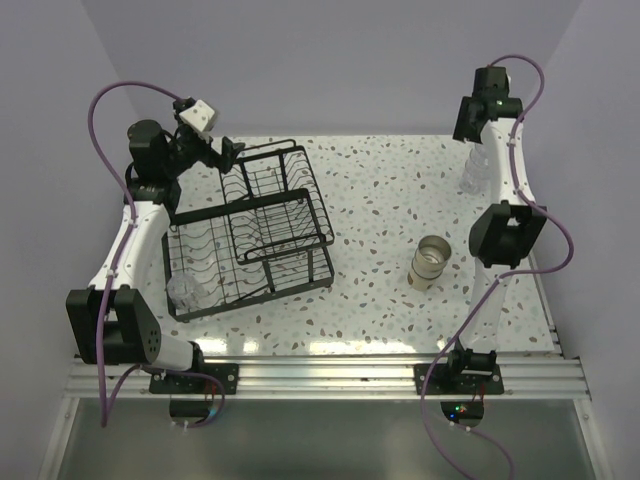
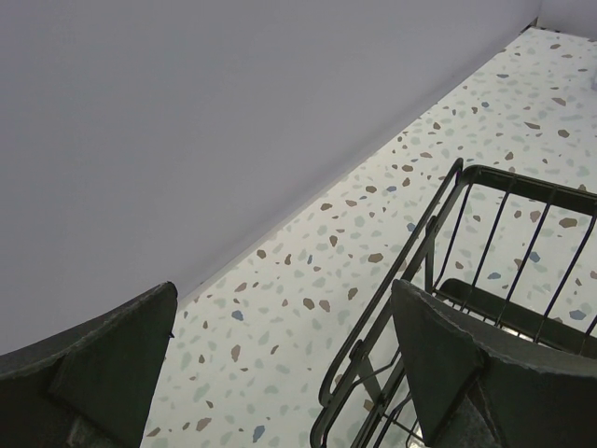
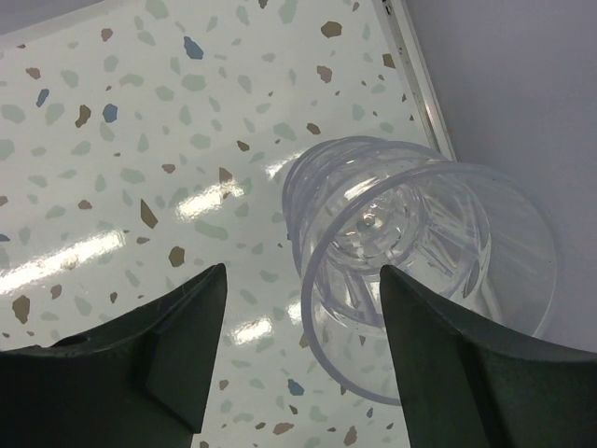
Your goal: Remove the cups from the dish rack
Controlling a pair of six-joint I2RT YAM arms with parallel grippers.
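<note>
The black wire dish rack stands left of centre on the table. A clear cup sits in its near left corner. A tan cup stands on the table to the right. A stack of clear cups stands at the far right. My right gripper hangs open just above that stack. In the right wrist view the stack lies ahead of the open gripper, nearer its right finger and untouched. My left gripper is open and empty over the rack's far left corner.
The back wall runs close behind both grippers. The table's right metal edge passes just beside the clear stack. Speckled tabletop lies between the rack and the cups on the right.
</note>
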